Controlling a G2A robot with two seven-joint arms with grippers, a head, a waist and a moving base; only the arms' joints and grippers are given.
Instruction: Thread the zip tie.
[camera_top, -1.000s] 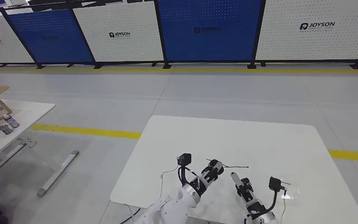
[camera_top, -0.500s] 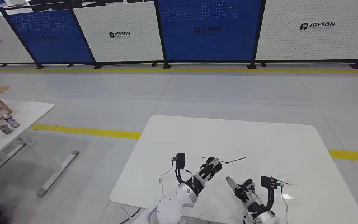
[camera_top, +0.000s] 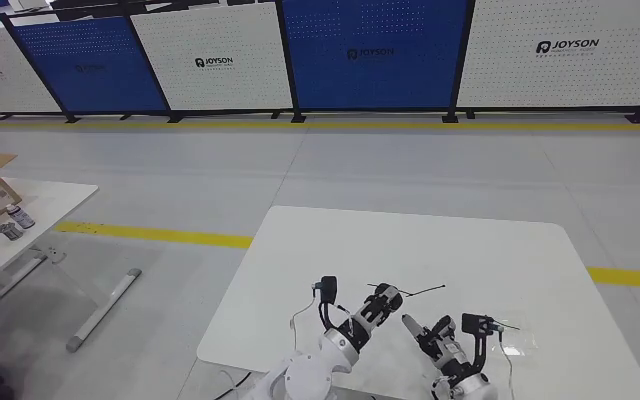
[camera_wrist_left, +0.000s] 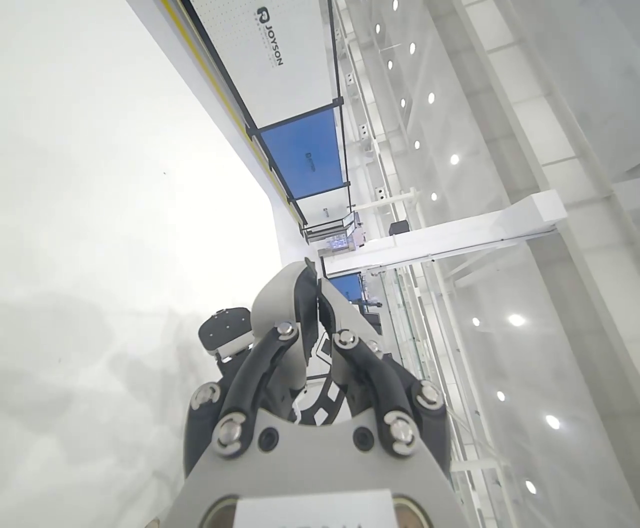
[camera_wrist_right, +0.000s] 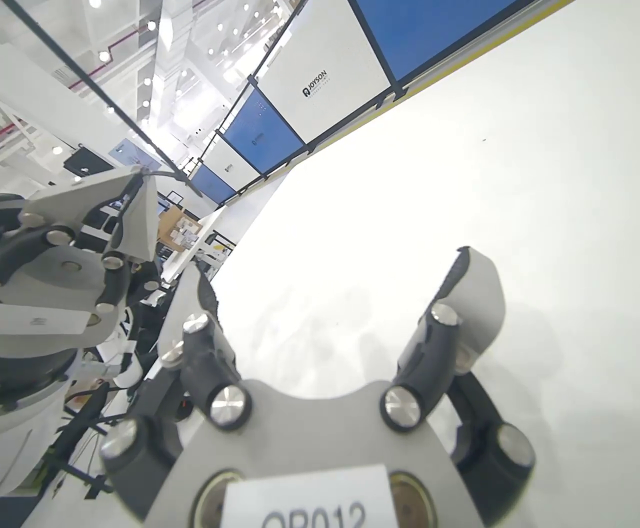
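Grey tool (camera_wrist_right: 332, 270), black links (camera_wrist_right: 425, 345), silver screws (camera_wrist_right: 229, 401)

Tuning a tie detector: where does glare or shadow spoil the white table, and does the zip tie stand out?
Left wrist view: table glares white, faint shadows beside the left gripper. Right wrist view: soft shadow under the right gripper; zip tie a dark line against ceiling lights. Top view: even light.

We see a smooth matt white table (camera_wrist_right: 450, 150), a thin black plastic zip tie (camera_wrist_right: 80, 79), and shiny metal screws (camera_wrist_right: 229, 400).
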